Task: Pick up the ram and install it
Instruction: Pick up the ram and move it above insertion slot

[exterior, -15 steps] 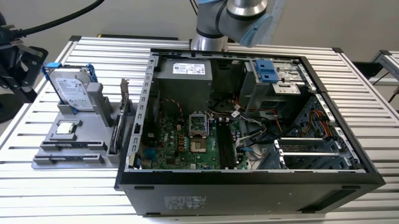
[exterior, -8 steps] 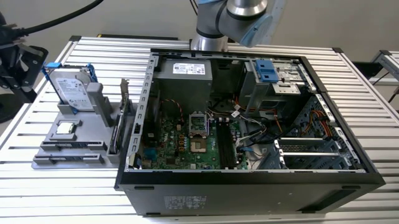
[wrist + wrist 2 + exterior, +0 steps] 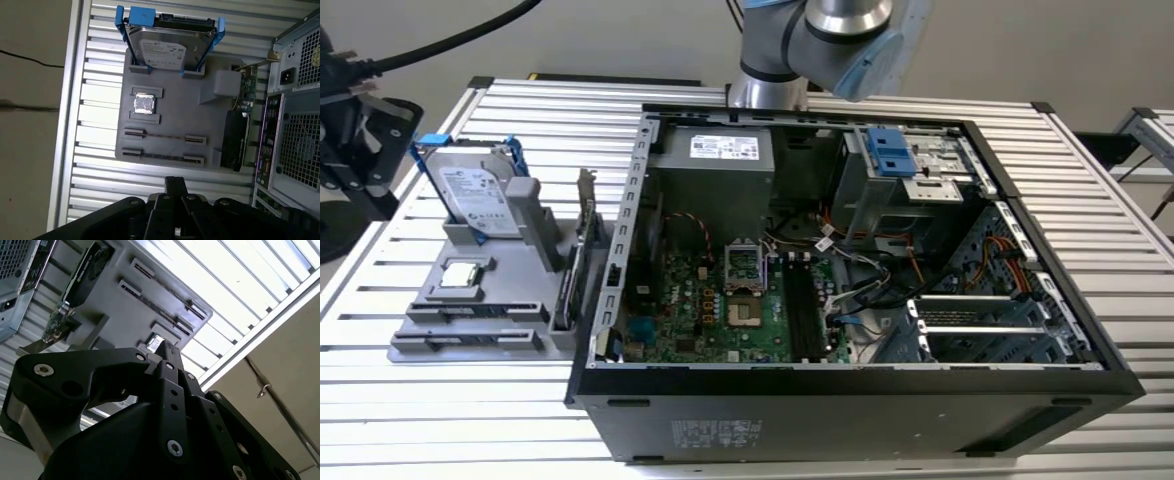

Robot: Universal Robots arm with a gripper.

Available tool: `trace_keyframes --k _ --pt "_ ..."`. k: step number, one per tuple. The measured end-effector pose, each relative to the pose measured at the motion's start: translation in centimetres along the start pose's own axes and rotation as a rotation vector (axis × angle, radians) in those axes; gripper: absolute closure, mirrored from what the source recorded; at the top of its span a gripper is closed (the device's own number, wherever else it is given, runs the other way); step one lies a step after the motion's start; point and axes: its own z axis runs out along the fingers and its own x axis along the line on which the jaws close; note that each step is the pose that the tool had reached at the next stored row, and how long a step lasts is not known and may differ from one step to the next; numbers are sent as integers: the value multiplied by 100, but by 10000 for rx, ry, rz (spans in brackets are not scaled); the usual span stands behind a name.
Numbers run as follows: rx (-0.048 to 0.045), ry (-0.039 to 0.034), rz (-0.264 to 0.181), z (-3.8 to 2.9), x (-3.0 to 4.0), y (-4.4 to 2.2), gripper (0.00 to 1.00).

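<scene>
Ram (image 3: pixel 165 136), a thin dark circuit-board stick, is sitting edge-up in the grey plastic tray (image 3: pixel 170 100); black gripper (image 3: pixel 175 181) is hovering clear of it, fingers pressed together, carrying nothing.

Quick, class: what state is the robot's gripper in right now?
Gripper: shut, holding nothing.

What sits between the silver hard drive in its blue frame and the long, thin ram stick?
A small square silver chip, shown in the first wrist view.
</scene>
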Motion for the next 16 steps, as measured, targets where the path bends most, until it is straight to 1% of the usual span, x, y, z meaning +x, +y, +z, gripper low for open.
trace_keyframes --k 6,13,16 --pt "5 -31 696 0 0 0 100" --pt "10 -58 1294 0 0 0 100" --pt "12 -75 1651 0 0 0 100"
